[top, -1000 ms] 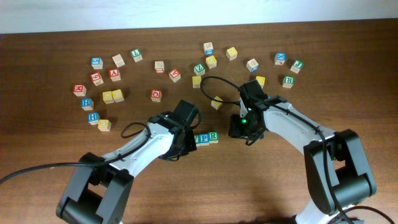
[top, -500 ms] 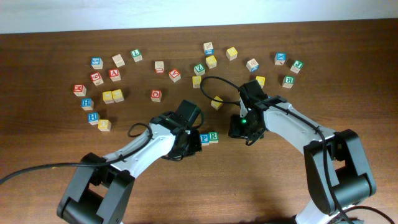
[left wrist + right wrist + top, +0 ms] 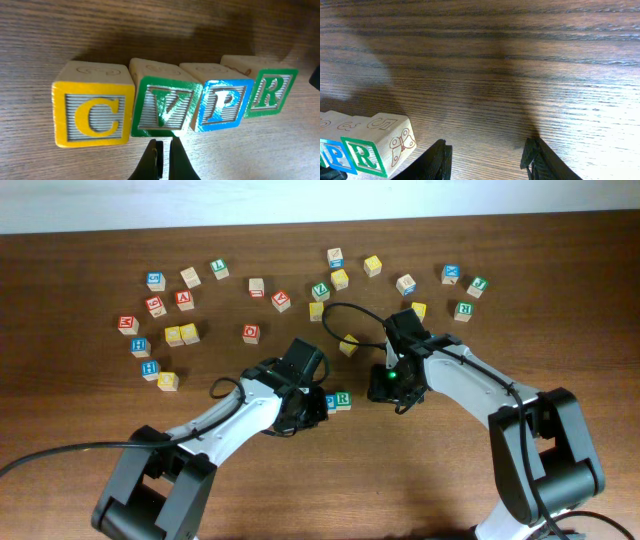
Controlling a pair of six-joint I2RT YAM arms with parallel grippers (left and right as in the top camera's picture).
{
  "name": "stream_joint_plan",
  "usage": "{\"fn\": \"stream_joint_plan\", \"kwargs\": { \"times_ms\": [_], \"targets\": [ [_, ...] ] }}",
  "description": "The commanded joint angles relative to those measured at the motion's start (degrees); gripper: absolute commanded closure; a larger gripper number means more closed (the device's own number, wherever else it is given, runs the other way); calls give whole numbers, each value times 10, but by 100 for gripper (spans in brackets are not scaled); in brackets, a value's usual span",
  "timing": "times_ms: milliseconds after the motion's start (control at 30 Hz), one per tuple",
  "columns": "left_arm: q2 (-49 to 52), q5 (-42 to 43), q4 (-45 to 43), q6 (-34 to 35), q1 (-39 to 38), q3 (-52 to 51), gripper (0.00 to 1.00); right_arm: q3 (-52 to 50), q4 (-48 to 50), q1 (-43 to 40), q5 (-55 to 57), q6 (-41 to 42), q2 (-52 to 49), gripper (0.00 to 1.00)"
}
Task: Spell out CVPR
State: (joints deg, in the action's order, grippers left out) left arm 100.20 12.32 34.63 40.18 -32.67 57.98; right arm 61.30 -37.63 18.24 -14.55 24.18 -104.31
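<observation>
The left gripper is pinched fully together and holds nothing, its tips just short of the lower edge of the V cube. The row runs across in front of it with sides touching: C cube to the left of the tips, P cube and R cube to the right.

The right gripper stands partly open and empty over bare table, with the R end near on its left and open wood ahead. Loose cubes lie well beyond both grippers, toward the far edge.

The cubes are pale wood with softened corners and ridged painted faces. The table is dark and streaky-grained.
</observation>
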Motion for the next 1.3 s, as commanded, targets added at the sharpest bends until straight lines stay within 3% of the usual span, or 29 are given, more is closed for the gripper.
{"fn": "stream_joint_plan", "kwargs": {
  "times_ms": [0, 167, 333, 367, 433, 467, 767, 1267],
  "targets": [
    [-37, 9, 8, -25, 3, 18, 100, -3, -5, -1, 16, 1, -4, 59],
    [-121, -94, 145, -23, 98, 19, 100, -3, -5, -1, 15, 1, -4, 60],
    [-86, -104, 108, 5, 114, -18, 100, -3, 2, 16, -2, 4, -4, 61],
    [-61, -102, 92, 5, 114, -18, 100, -3, 4, 21, -3, 6, -4, 66],
    [-26, -89, 75, 5, 114, -18, 100, -3, 6, 28, -3, 28, -4, 90],
    [-19, -81, 63, 5, 114, -18, 100, -3, 9, 28, -7, 32, -4, 96],
    [5, -38, 5, 3, 113, -18, 100, -3, 41, 50, -20, 34, -4, 96],
    [5, 3, -10, 0, 94, -18, 100, -3, 51, 51, -65, 53, -4, 96]
  ]
}}
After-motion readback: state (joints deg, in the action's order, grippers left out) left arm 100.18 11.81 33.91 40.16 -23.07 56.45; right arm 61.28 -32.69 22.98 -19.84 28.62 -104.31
